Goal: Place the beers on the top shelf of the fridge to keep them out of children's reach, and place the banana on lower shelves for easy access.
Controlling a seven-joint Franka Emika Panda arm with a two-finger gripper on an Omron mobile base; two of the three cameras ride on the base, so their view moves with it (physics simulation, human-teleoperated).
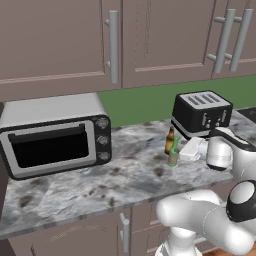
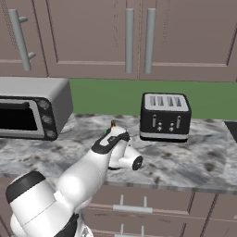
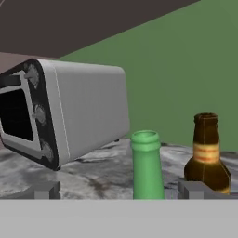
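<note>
Arm: we reach level over the marble surface (image 1: 100,185), hand pointing toward the toaster oven (image 1: 55,135).
Fingers: we hold them (image 3: 119,189) spread wide, one tip on each side of the green bottle (image 3: 147,167), grasping nothing.
Beers: green bottle upright between our fingertips; amber bottle (image 3: 207,155) just beside it, near the black toaster (image 1: 201,113).

Silver toaster oven (image 1: 55,137) and black toaster (image 1: 201,112) stand well apart on marble counter (image 1: 100,185).
</note>
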